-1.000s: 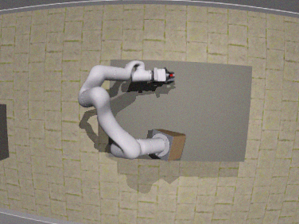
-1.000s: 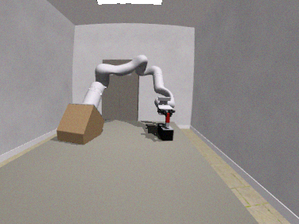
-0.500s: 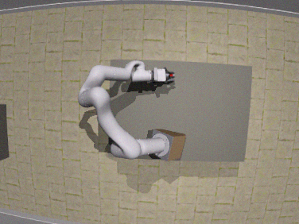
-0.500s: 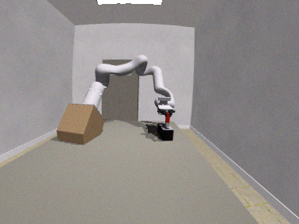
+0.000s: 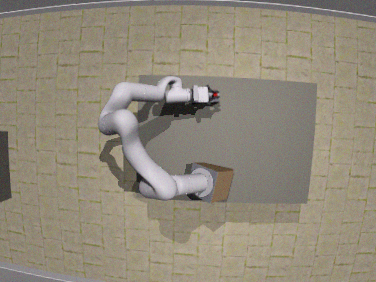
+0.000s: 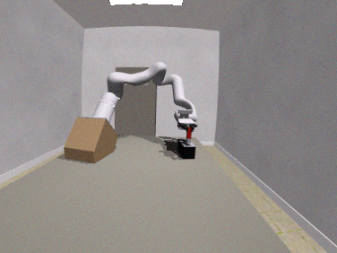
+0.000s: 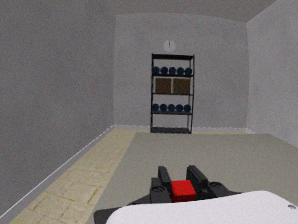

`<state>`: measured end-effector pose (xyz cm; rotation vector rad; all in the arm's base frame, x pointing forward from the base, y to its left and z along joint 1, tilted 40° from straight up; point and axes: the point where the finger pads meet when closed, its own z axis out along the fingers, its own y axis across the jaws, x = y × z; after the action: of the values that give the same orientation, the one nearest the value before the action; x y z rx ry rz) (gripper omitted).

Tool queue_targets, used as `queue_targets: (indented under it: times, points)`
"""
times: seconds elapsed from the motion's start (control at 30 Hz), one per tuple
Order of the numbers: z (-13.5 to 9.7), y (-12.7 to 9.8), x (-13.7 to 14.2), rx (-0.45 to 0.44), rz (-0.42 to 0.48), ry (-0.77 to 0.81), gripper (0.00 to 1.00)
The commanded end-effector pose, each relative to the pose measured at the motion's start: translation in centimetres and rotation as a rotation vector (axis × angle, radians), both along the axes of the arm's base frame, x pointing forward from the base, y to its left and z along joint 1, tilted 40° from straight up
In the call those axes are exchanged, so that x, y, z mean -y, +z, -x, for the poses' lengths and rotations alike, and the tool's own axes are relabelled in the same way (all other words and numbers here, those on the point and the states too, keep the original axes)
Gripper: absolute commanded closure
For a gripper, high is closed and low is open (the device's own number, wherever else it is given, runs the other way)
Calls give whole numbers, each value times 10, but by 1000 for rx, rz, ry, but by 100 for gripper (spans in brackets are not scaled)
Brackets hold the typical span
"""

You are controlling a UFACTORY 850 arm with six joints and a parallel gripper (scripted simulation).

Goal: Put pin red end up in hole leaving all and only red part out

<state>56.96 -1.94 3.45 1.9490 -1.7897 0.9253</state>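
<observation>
My gripper (image 6: 188, 126) is shut on the pin (image 6: 189, 135) and holds it upright, red end up, right over the black block (image 6: 186, 151). In the exterior view the pin's grey lower end (image 6: 189, 142) reaches the block's top; I cannot tell which hole it is at or how deep it sits. From above, the red end (image 5: 216, 94) shows between the fingers and the gripper hides the block. In the wrist view the red end (image 7: 182, 189) sits between the two dark fingers, and the block is hidden.
A brown box-shaped base (image 6: 90, 140) holds the arm's foot on the grey mat (image 5: 250, 145). A shelf with blue and brown items (image 7: 172, 92) stands against the far wall. Tiled floor surrounds the mat.
</observation>
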Motion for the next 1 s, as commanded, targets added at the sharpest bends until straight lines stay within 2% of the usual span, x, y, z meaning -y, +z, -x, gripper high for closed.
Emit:
queue_targets:
  times: [0.0, 0.97]
  points:
    - [0, 1, 0, 1, 0, -1, 100]
    - [-1, -2, -2, 1, 0, -1, 100]
